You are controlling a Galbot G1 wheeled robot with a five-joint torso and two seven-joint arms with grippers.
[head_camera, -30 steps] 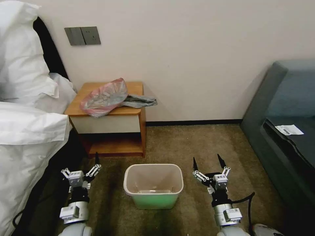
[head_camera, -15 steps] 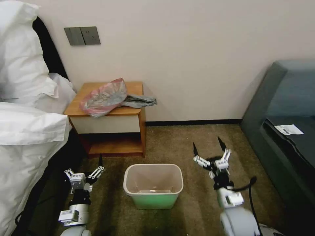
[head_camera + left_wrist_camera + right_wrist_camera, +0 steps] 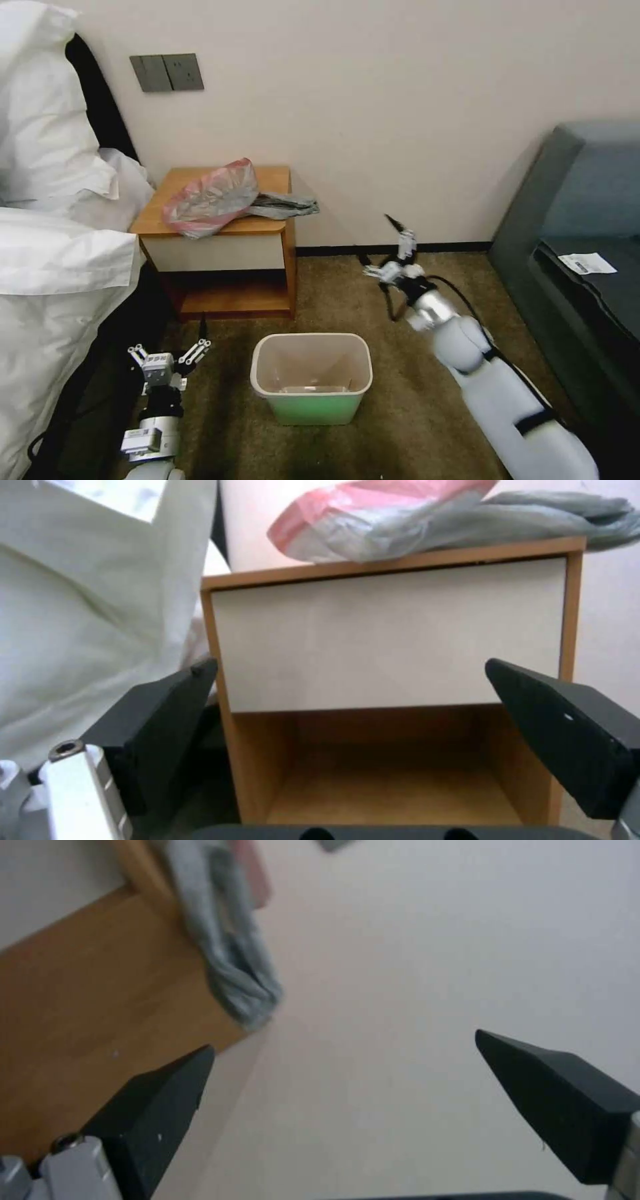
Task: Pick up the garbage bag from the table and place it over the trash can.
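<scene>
The right gripper (image 3: 381, 248), its black fingers spread apart with nothing between them, hangs above the carpet just to the right of the small nightstand table (image 3: 273, 179) with its orange-brown wooden top and white drawer front. On that top lies the thin, crinkly grey garbage bag (image 3: 212, 197) with a pink-red band, its grey tail (image 3: 233, 970) drooping over the table's right edge, nearest the claw. I'd go for that tail: come in level and pinch a thick fold, so the film doesn't slip. The green, cream-rimmed plastic trash can (image 3: 312, 407) waits on the floor in front of the table. The left gripper (image 3: 168, 352), open too, idles low beside the can.
</scene>
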